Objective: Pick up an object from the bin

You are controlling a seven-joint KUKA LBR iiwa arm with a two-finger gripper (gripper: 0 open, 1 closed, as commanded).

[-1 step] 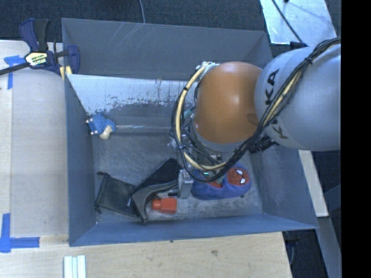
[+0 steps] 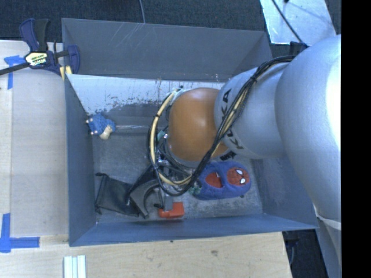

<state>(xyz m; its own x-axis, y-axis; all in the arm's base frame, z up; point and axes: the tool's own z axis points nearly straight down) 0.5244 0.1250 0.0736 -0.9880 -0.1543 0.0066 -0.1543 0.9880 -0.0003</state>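
Along the lower wall of the grey bin [image 2: 174,233], about midway: one small red-orange block [image 2: 172,212], lying flat. Its long axis runs parallel to that wall, left to right; I cannot make out which end leads.

Gripper [image 2: 164,200]: just above the block's left end, under the orange wrist cover [image 2: 191,123] and a bundle of cables [image 2: 155,133]. I cannot tell whether it is open or closed, or whether it has hold of anything.

Other contents of the bin:
- One black crumpled item [image 2: 116,197], toward the lower left corner, reaching right to just beside the gripper.
- One blue soft toy [image 2: 227,181] with two red masked faces, near the lower wall to the right of the gripper, partly under the arm [image 2: 272,109].
- One small blue figure [image 2: 101,125] with a pale part, by the left wall toward the upper left corner, well apart from the rest.

Open room: I see bare floor between the blue figure and the black item, along the left wall. The arm covers the bin's right half.
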